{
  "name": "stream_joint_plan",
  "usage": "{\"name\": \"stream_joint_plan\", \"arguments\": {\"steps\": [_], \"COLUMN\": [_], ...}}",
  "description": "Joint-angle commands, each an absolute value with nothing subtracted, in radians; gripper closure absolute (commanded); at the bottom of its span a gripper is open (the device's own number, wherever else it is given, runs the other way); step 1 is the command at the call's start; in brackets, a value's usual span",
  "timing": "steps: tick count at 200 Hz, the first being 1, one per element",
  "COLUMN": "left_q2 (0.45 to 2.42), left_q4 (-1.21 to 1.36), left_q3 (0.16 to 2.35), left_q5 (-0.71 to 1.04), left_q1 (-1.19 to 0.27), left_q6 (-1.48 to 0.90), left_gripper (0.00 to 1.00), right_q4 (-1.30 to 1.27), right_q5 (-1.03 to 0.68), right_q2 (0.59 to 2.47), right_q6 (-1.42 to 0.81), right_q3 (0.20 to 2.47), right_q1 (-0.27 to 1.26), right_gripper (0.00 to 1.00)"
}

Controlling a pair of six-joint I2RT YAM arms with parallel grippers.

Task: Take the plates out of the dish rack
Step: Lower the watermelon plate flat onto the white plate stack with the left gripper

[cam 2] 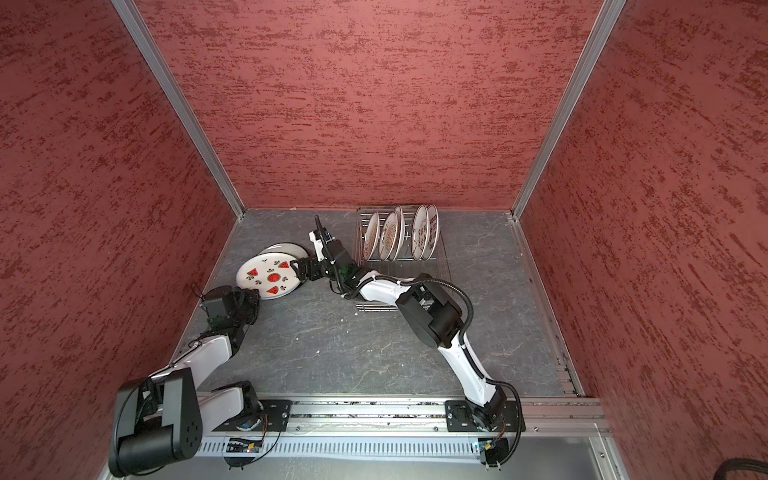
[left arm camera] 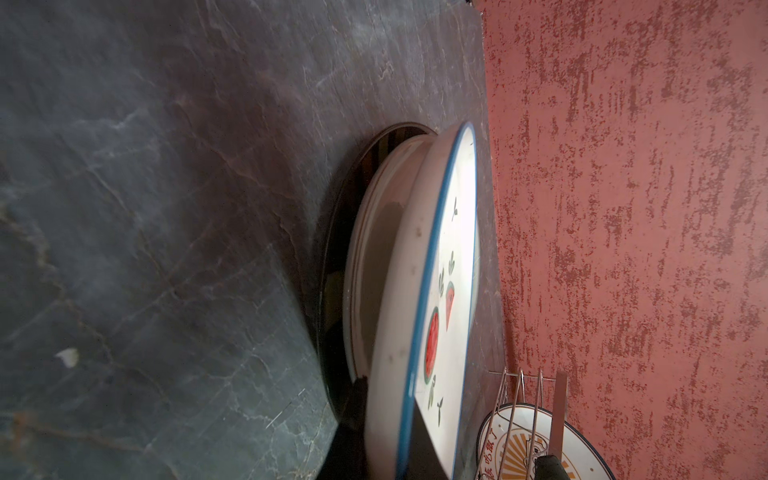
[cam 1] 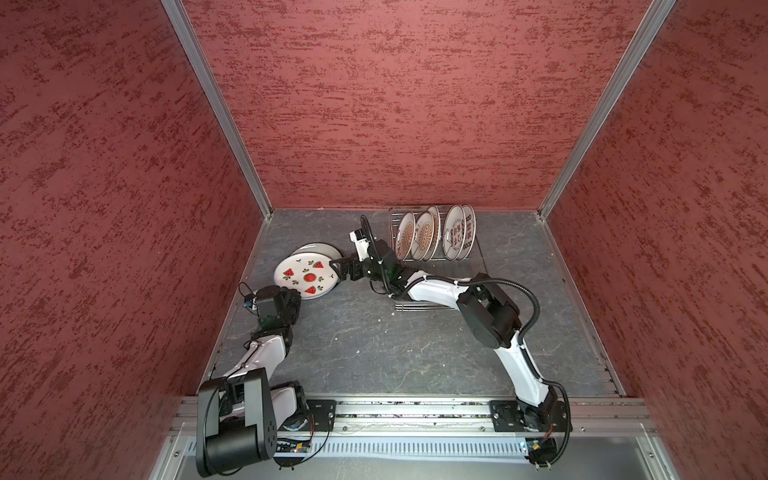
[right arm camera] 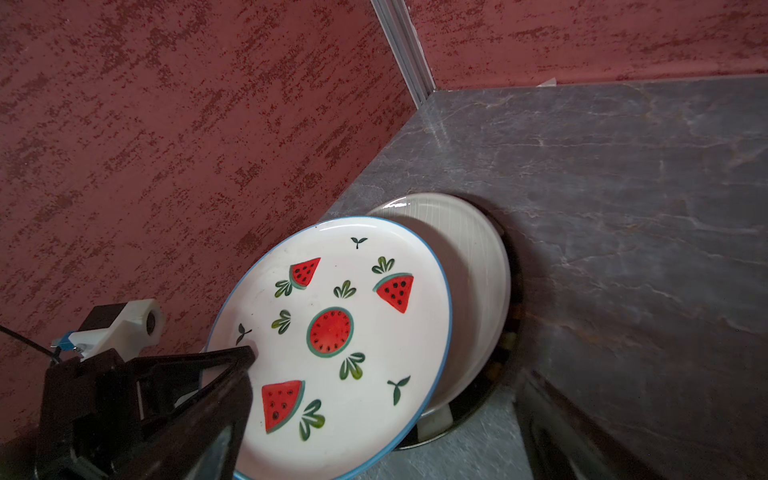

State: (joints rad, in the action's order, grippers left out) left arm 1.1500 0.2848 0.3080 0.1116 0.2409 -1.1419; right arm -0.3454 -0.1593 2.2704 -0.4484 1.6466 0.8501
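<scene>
A white plate with red watermelons and a blue rim (cam 1: pixel 305 276) (cam 2: pixel 270 276) (right arm camera: pixel 345 332) is tilted over a plain white plate (cam 1: pixel 320 249) (right arm camera: pixel 469 266) at the far left. My left gripper (cam 1: pixel 296 293) (cam 2: pixel 254 294) (left arm camera: pixel 390 436) is shut on its near rim, one finger (right arm camera: pixel 232 365) lying on its face. My right gripper (cam 1: pixel 334 268) (cam 2: pixel 296 268) stands open at the plate's right edge. The silver wire dish rack (cam 1: pixel 394 226) (cam 2: pixel 360 228) at the back holds several upright plates, some with sunbursts (cam 1: pixel 424 237) (left arm camera: pixel 511 440), some with red characters (cam 1: pixel 457 232).
A dark round rim (right arm camera: pixel 494 399) (left arm camera: pixel 328 257) lies under the plain plate. Red walls close in the slate table (cam 1: pixel 415 357) on three sides, the left wall close to the plates. The right arm (cam 1: pixel 486 311) reaches across the rack's near end.
</scene>
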Motion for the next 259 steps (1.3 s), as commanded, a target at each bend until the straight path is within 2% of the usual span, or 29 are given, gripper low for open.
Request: {"name": "stream_joint_plan", "arguments": {"steps": [1,66,85,133,214,241,247,259], "left_q2": [1.15,1.209,1.229,1.262,1.31,1.316,1.314,1.315], "left_q4": [0.411,0.41,0.413,0.362,0.296,0.272,0.27,0.259], "left_q3": [0.362,0.387,0.389,0.419,0.444,0.453,0.452,0.457], "left_q5": [0.109,0.102,0.103,0.082,0.034,0.0,-0.008,-0.02], "left_q1": [0.237,0.229,0.226,0.2,0.18,0.169,0.168,0.167], "left_q6": [-1.131,-1.121,-1.13,-1.12,-1.141,-1.137,-1.137,-1.136], "left_gripper": [1.0,1.0,0.92,0.82,0.76,0.72,0.67,0.66], "right_q4": [-0.344,-0.348,-0.354,-0.362,-0.371,-0.348,-0.338,-0.328], "right_q5": [-0.148,-0.151,-0.15,-0.152,-0.16,-0.157,-0.156,-0.155], "right_q2": [2.281,2.284,2.286,2.286,2.281,2.283,2.284,2.286], "right_q6": [-0.437,-0.43,-0.431,-0.431,-0.436,-0.423,-0.418,-0.41], "right_q3": [1.671,1.661,1.657,1.648,1.628,1.643,1.649,1.654], "right_q1": [0.854,0.853,0.853,0.853,0.85,0.85,0.85,0.85], "right_gripper": [0.01,0.01,0.01,0.01,0.01,0.01,0.01,0.01]}}
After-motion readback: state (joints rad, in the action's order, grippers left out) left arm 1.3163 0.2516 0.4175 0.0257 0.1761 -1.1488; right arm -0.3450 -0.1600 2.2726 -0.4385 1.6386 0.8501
